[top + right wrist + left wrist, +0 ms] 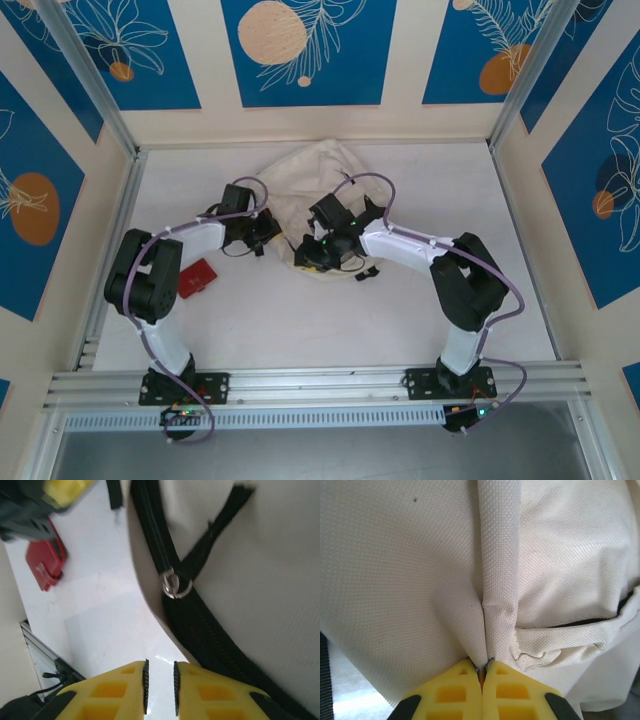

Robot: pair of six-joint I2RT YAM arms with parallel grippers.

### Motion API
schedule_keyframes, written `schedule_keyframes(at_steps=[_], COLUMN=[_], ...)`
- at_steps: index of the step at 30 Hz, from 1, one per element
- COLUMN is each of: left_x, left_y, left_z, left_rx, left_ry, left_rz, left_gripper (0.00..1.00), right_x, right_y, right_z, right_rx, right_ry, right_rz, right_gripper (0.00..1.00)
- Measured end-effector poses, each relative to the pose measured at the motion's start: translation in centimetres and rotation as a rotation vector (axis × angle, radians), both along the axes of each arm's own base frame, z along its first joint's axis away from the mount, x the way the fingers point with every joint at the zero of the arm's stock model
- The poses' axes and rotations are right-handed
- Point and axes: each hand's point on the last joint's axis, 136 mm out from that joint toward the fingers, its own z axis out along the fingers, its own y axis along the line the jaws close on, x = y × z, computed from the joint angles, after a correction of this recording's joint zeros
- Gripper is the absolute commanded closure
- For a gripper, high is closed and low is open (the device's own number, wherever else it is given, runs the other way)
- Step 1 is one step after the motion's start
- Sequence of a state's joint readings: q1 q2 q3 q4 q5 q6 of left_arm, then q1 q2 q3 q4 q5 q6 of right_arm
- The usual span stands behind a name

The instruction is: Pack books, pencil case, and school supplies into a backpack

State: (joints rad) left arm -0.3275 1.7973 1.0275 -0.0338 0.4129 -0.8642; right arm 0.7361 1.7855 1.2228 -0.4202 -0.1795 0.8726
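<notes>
White table; blue floral wall panels; aluminium rail.

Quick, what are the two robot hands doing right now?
Left gripper: closed, pinching a fold of the backpack.
Right gripper: slightly open, holding nothing.

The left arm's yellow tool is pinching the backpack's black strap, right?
Not quite. The left tool is pinching, but what it grips is a fold of cream canvas on the backpack, not the black strap. The left wrist view shows it.
</notes>
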Motion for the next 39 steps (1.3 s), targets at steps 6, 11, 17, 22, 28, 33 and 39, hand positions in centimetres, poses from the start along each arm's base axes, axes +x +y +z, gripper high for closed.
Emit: schedule_keyframes(at_steps=[6,11,17,22,28,33,39], left_x=[-0.5,-1.2,-2.9,-4.1,-4.9,-5.0,-4.9], left_y=[-0.8,-1.9,-4.8,-6.5,-7.2,-7.2,-7.3], left_z=[-0.1,-0.1,-0.1,0.3,-0.1,-0.2,-0.3], left_rx=[-0.065,-0.107,-0.151,-0.147,-0.132,-0.134,-0.135], left_ry=[-0.016,-0.018,-0.031,-0.054,-0.077,-0.084,-0.090], left_rz=[-0.025,-0.045,-0.089,-0.108,-0.107,-0.099,-0.094], left_gripper=[1.00,1.00,1.00,1.00,1.00,1.00,1.00], right_x=[-1.6,-1.2,-0.1,-0.4,-0.4,2.0,4.1], right_y=[-1.6,-4.1,-8.9,-10.9,-11.1,-10.1,-9.4], right_z=[-3.0,-5.5,-6.2,-2.3,3.6,2.9,-1.0], right_rx=[-0.049,-0.113,-0.159,-0.126,-0.101,-0.240,-0.395], right_ry=[0.043,0.019,-0.023,-0.147,-0.304,-0.302,-0.246], right_rz=[0.006,-0.014,-0.092,-0.114,-0.124,-0.108,-0.050], right_gripper=[0.85,0.85,0.81,0.71,0.60,0.53,0.53])
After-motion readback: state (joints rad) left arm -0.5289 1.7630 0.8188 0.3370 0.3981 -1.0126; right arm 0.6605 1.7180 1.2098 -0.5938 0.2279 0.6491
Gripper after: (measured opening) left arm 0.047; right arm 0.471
